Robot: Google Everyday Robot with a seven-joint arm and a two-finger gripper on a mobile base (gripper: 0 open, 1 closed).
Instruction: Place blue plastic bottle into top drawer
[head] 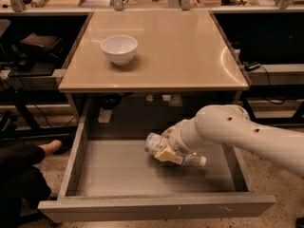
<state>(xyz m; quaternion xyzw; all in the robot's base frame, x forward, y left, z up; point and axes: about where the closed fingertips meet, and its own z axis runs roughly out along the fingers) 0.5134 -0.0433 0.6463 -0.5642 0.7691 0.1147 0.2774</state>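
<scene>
The gripper (pixel 167 154) is opening around the bottle (pixel 153 143), with the drawer (pixel 114 167) floor just under it. Letting go is under way, I think.

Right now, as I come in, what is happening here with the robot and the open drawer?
The robot's arm reaches down into the open top drawer. Its pincer is opening around the blue plastic bottle, letting go of it on its side low over the drawer floor, right of the middle. I cannot tell whether the bottle touches the floor. A white bowl sits on the table above, apart from the arm.
</scene>
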